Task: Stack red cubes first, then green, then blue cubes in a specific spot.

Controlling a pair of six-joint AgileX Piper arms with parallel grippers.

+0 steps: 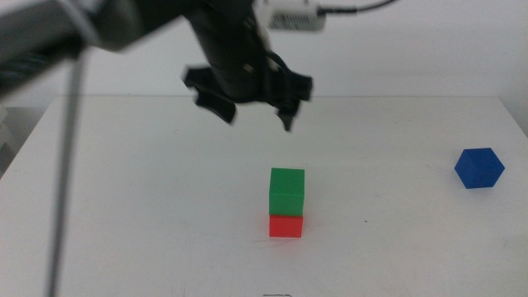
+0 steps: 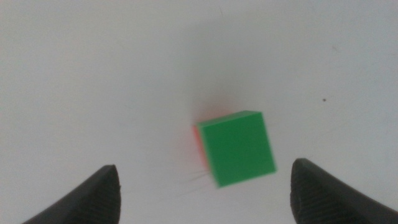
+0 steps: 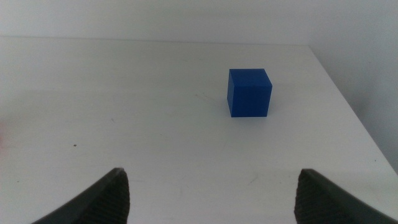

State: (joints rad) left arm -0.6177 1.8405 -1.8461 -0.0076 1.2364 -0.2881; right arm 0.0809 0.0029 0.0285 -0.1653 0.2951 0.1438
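Note:
The green cube [image 1: 286, 191] sits on top of the red cube [image 1: 285, 225] near the middle of the white table. My left gripper [image 1: 257, 114] hangs open and empty above and behind the stack. In the left wrist view the green cube [image 2: 238, 148] covers all but a thin edge of the red cube [image 2: 198, 143], between and beyond my wide-apart jaws. The blue cube [image 1: 478, 167] lies alone at the right side of the table. In the right wrist view the blue cube [image 3: 249, 92] lies ahead of my open, empty right gripper [image 3: 211, 193]. The right arm does not show in the middle view.
The table's right edge [image 3: 354, 112] runs close to the blue cube. A thin grey cable [image 1: 66, 181] hangs down at the left of the middle view. A small dark speck [image 1: 368, 220] marks the tabletop right of the stack.

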